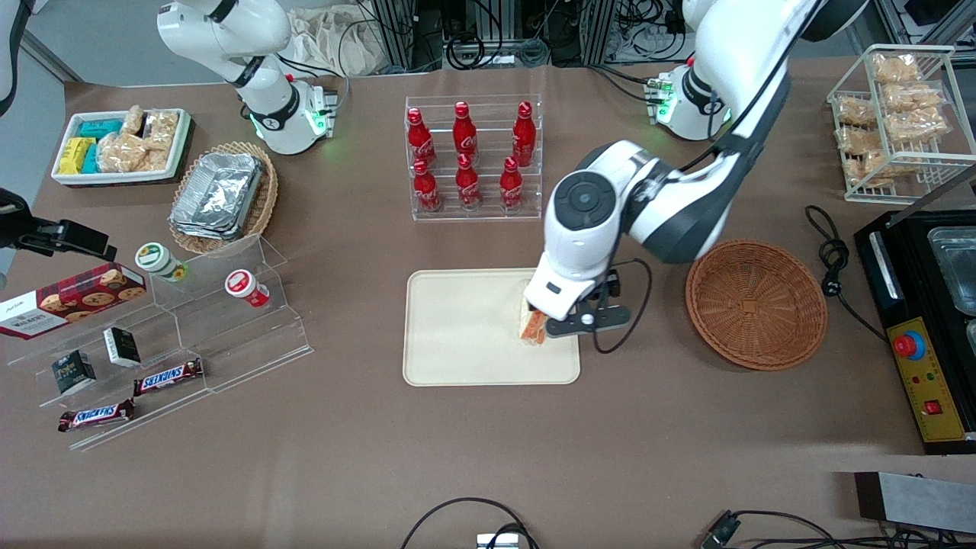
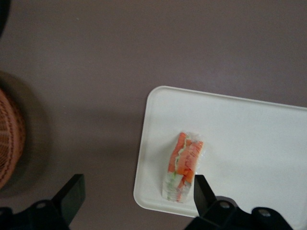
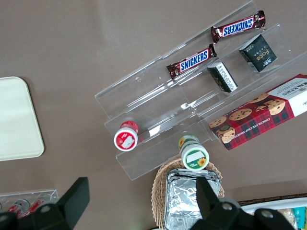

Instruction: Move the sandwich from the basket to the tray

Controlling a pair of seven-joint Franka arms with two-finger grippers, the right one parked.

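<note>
- My gripper hangs over the tray, at the end nearest the basket.
- My fingers are spread wide apart and hold nothing.
- The sandwich sits cut side up on the tray, near its edge, right under me.
- The brown basket sits on the table beside the tray.

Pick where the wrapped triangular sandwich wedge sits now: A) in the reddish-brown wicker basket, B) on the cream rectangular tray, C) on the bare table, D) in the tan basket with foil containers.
B: the wrapped triangular sandwich wedge lies on the cream rectangular tray, with the claw open above it.
</note>
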